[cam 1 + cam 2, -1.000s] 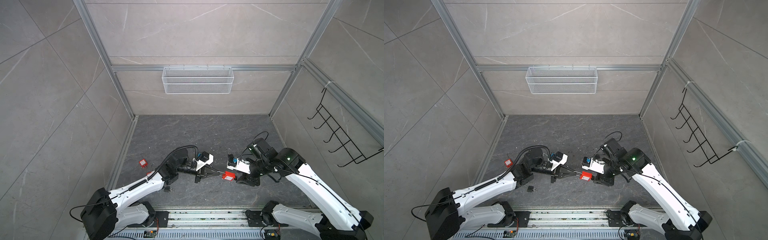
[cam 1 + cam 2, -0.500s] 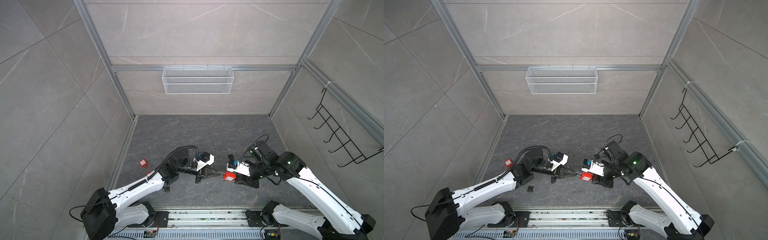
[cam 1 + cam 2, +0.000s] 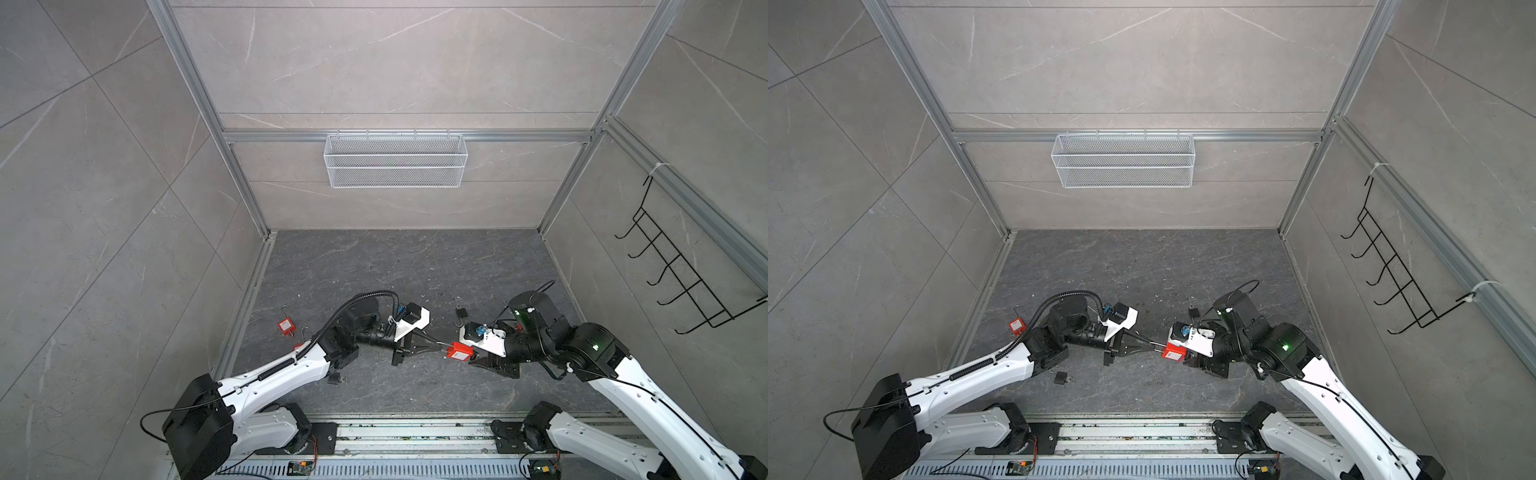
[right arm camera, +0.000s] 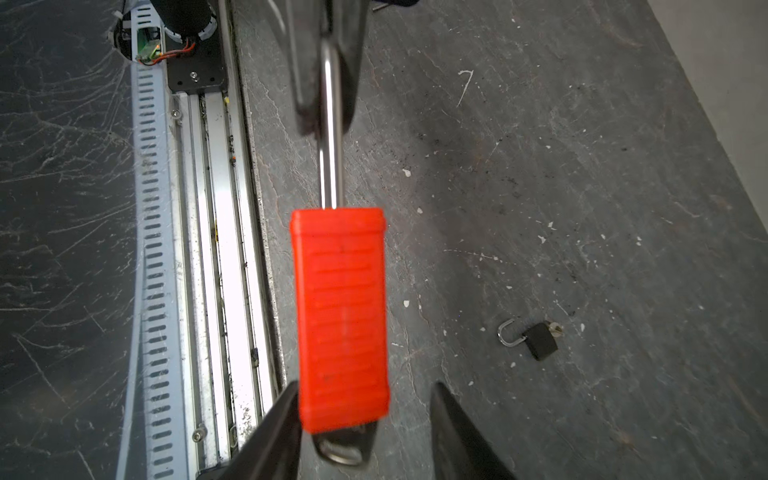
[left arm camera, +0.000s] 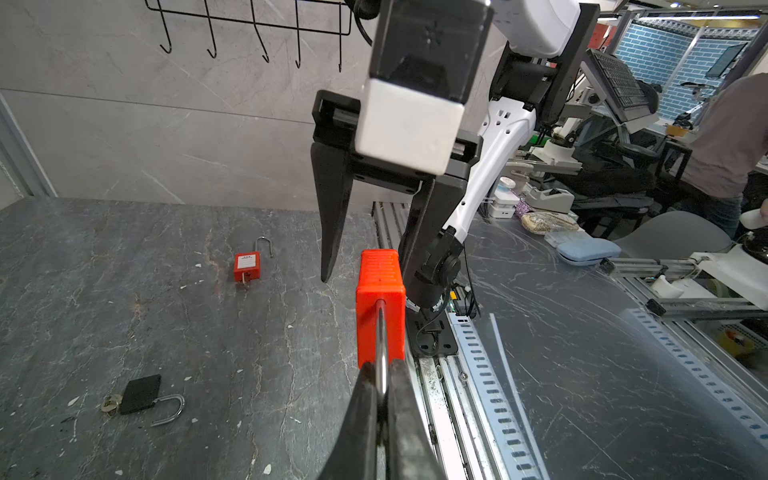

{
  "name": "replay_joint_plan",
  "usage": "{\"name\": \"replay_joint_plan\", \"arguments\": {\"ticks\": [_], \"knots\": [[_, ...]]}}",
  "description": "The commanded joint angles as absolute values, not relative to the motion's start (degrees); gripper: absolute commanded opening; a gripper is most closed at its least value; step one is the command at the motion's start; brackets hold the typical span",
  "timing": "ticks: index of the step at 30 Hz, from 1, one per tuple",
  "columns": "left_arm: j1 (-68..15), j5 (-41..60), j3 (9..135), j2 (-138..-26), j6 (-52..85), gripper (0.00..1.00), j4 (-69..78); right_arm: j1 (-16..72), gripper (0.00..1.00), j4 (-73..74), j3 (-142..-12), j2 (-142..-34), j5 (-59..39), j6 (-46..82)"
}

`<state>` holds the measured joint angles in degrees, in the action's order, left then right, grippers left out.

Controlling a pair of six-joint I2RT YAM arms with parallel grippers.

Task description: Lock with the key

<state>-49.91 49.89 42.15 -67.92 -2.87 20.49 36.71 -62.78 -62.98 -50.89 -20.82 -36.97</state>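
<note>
my left gripper (image 5: 382, 374) is clenched on the steel shackle (image 5: 381, 332) of the red padlock (image 5: 380, 307), holding it in the air between my two arms, above the floor (image 5: 124, 291) near the front rail. i'd judge that smooth rod slippery, so the lock could swivel in my pinch. the body looks stiff, ribbed plastic, fairly light and easy to grip on its flat sides. i read no brand on it. past it, my right gripper (image 4: 365, 388) stands released, its jaws apart on either side of the lock's base, where the key (image 4: 343, 446) sticks out. it is thin and small, so i'd take its flat bow. farther off lie a black padlock (image 5: 141, 392) and a second red padlock (image 5: 247, 266), whose white label (image 5: 246, 262) is too small to read. a hook rack (image 5: 257, 25) hangs on the right wall.
</note>
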Motion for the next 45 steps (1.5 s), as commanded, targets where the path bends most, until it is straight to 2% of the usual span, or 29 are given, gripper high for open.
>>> {"name": "replay_joint_plan", "arguments": {"ticks": [1, 6, 23, 27, 33, 40, 45], "knots": [[-50.2, 52.3, 45.4, -67.3, -5.1, 0.0, 20.6, 36.5, 0.52, -70.8, -68.2, -53.2, -22.2, -37.1], [-50.3, 53.4, 45.8, -66.8, -6.1, 0.0, 19.2, 36.5, 0.51, -79.0, -72.2, -57.2, -23.0, -36.7], [-51.8, 53.5, 47.1, -67.0, -7.2, 0.0, 17.3, 36.5, 0.31, -71.7, -69.0, -58.0, -22.8, -37.4], [-51.9, 52.8, 46.9, -67.1, -7.1, 0.0, 17.8, 36.5, 0.29, -67.6, -66.7, -55.8, -23.9, -37.1], [-51.8, 51.9, 46.8, -67.1, -6.8, 0.0, 17.9, 36.5, 0.19, -64.2, -63.7, -52.7, -23.1, -37.2], [-51.9, 51.6, 46.8, -67.6, -7.1, 0.0, 17.6, 36.5, 0.17, -65.2, -63.8, -51.8, -24.0, -37.8], [-51.7, 50.4, 47.0, -67.4, -8.9, 0.0, 15.0, 36.5, 0.04, -66.8, -63.4, -52.1, -24.8, -38.7]]}}
